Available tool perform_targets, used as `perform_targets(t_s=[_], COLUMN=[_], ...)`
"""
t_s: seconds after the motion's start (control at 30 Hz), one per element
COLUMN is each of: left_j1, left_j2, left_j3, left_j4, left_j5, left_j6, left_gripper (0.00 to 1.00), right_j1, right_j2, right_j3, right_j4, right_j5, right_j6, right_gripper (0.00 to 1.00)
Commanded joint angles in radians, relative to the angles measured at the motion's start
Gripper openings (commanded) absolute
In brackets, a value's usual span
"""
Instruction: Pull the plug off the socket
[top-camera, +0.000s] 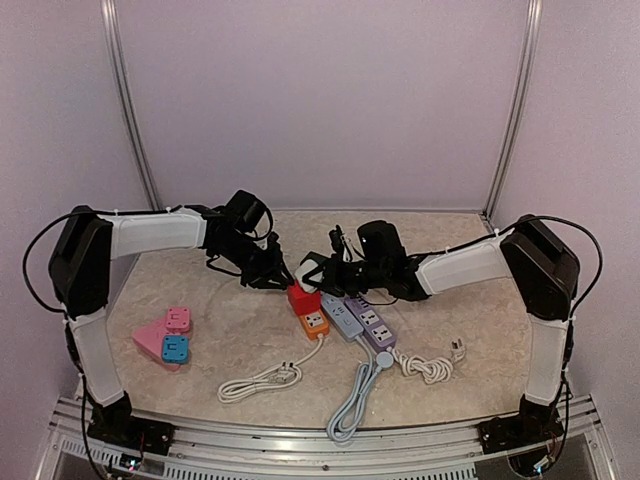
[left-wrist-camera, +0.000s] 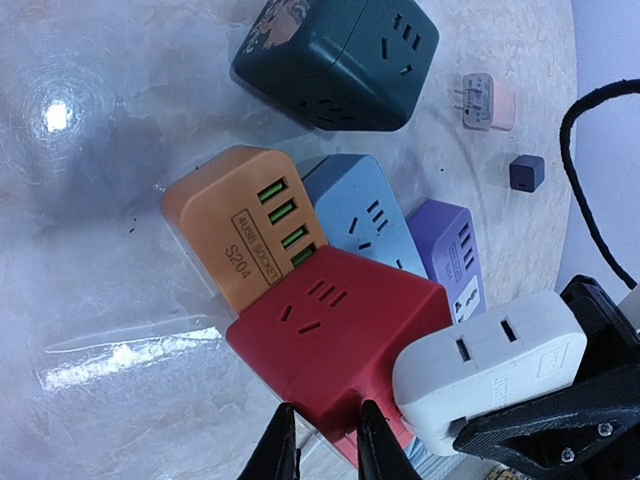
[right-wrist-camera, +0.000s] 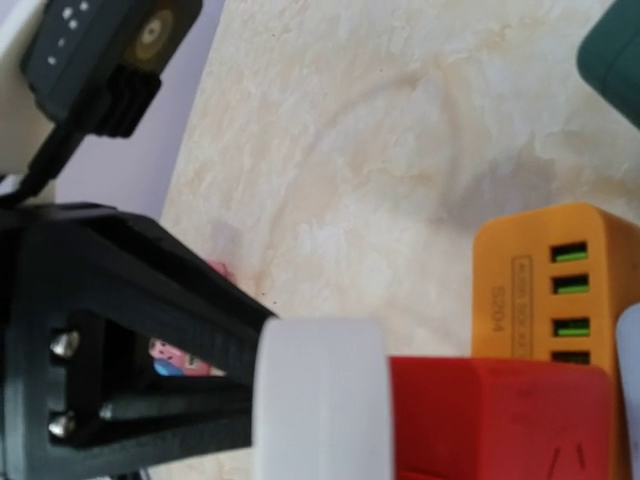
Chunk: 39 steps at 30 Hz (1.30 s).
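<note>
The white plug (left-wrist-camera: 490, 368) is held above the middle of the tabletop (top-camera: 180, 285), pressed flush against the right face of the red socket (left-wrist-camera: 335, 335). No gap shows between them in either wrist view, so I judge it fully seated. The left fingers (left-wrist-camera: 375, 445) are narrow and pinch the far left edge of the red socket. The right fingers (left-wrist-camera: 545, 425) are closed on the plug's body from the right. The red socket is right by the orange strip (left-wrist-camera: 235, 235), with the blue strip (left-wrist-camera: 360, 210) just beside it. The step in hand is the pull itself, and both grips look set for it. To do it well, the right arm should draw the plug straight out along the line of its pins, to the right and a little far, without lifting or twisting, because a skewed pull would likely bind the pins. The left arm should act as the anchor, pressing the socket down and holding it firm or easing it slightly left. Its pinch covers only an edge, so a sudden jerk could slip it or drag the strips along. A slow, steady pull seems safer until a gap opens between white and red.
</note>
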Motion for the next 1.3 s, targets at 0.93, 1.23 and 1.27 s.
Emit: perform_targets(t_s=[0.93, 1.23, 1.27], left_j1=[-0.029, -0.035, -0.035], left_j2=[0.042, -0.007, -0.013], left_j3=[0.068, 0.168, 0.172], left_j4=[-0.269, -0.303, -0.305], left_j5=[-0.137, -0.121, -0.119], left_j6=[0.039, 0.051, 0.052], left_gripper=[0.20, 0.24, 0.24], right_j1=[-0.157, -0.323, -0.335], right_j2=[-0.296, -0.358, -0.352], right_j3=[-0.031, -0.046, -0.039], right_j4=[-0.356, -0.695, -0.729], right_j5=[0.198, 0.493, 0.533], right_j6=[-0.267, -0.432, -0.451], right_gripper=[0.00, 0.00, 0.00])
